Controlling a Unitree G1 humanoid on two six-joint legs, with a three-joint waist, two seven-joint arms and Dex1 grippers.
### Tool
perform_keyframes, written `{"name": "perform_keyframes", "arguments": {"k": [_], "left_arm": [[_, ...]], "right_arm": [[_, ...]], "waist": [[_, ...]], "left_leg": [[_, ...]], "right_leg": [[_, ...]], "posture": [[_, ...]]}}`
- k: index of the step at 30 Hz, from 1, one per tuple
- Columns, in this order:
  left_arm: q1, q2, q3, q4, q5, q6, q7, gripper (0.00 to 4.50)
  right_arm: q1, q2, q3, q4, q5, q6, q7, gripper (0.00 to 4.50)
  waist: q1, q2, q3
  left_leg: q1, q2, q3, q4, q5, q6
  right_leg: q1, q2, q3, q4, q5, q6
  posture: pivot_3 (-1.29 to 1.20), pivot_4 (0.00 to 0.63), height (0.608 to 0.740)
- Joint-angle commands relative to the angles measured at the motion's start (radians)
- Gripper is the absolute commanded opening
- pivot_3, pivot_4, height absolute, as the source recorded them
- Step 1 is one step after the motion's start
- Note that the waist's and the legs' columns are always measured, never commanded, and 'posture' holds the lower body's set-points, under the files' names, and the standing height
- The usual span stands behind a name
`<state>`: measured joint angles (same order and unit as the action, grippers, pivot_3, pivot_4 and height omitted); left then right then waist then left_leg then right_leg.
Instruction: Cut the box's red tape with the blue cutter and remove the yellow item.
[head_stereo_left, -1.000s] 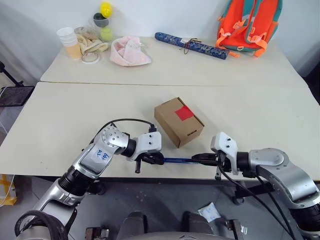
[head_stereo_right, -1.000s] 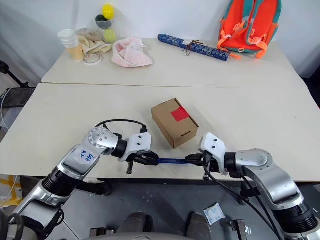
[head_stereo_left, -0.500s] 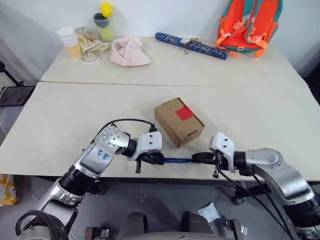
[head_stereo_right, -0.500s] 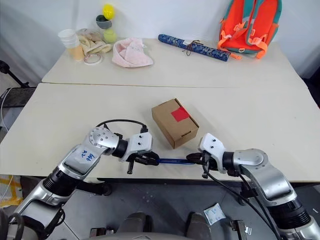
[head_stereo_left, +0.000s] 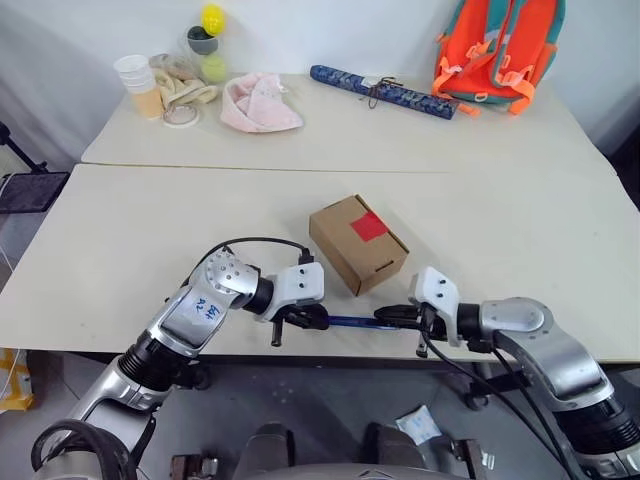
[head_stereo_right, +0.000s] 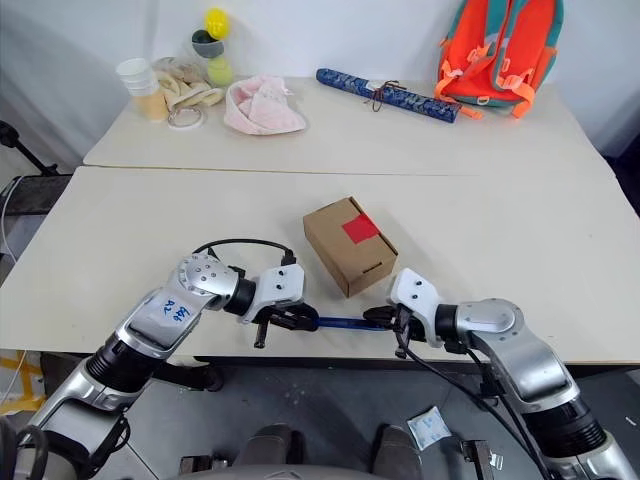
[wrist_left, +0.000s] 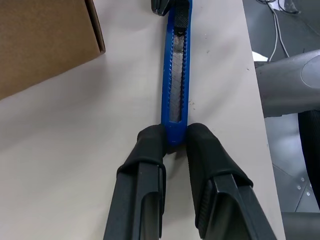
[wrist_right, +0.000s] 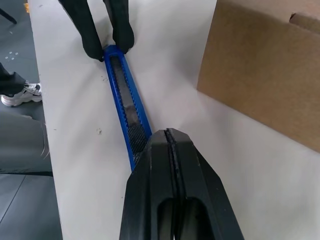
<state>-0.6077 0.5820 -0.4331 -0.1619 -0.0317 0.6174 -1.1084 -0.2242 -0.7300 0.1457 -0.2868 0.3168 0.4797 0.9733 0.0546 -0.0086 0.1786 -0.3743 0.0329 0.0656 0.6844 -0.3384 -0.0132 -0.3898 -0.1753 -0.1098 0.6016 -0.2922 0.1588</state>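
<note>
Now my left pincer (wrist_left: 170, 142) clamps the blue cutter (wrist_left: 176, 75); my clenched right pincer (wrist_right: 167, 137), pushing its slider, could twist it loose.

I see blue cutter (head_stereo_left: 352, 322) lying flat on tabletop (head_stereo_left: 120, 260) near front edge, spanning between my two tools. Left tool (head_stereo_left: 312, 318) pinches one end of it; right tool (head_stereo_left: 393, 315), fingers together, sits at other end. Box (head_stereo_left: 357, 244) stands just beyond cutter, between both tools, red tape (head_stereo_left: 369, 226) on its top face.
</note>
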Motion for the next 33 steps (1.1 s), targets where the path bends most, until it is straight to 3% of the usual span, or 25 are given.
{"name": "perform_keyframes", "arguments": {"k": [1,24,33], "left_arm": [[0.007,-0.006,-0.028,-0.007,0.008,0.009,0.008,0.41],[0.003,-0.004,-0.026,-0.016,0.008,0.023,0.014,0.41],[0.004,-0.004,-0.026,-0.026,0.005,0.032,0.014,0.41]], "right_arm": [[0.009,-0.021,-0.018,-0.008,0.017,-0.009,0.036,0.02],[-0.06,0.142,0.13,0.046,-0.042,-0.011,0.018,0.02],[-0.052,0.159,0.109,0.022,-0.034,-0.001,0.006,0.02]], "waist": [[-0.001,0.0,0.0],[-0.004,0.0,0.0],[-0.004,0.0,0.0]], "left_leg": [[0.0,0.0,0.0,0.0,0.0,0.0],[0.0,0.0,0.0,0.0,0.0,0.0],[0.0,0.0,0.0,0.0,0.0,0.0]], "right_leg": [[0.0,0.0,0.0,0.0,0.0,0.0],[0.0,0.0,0.0,0.0,0.0,0.0],[0.0,0.0,0.0,0.0,0.0,0.0]], "posture": [[0.0,0.15,0.74],[0.0,0.15,0.74],[0.0,0.15,0.74]]}}
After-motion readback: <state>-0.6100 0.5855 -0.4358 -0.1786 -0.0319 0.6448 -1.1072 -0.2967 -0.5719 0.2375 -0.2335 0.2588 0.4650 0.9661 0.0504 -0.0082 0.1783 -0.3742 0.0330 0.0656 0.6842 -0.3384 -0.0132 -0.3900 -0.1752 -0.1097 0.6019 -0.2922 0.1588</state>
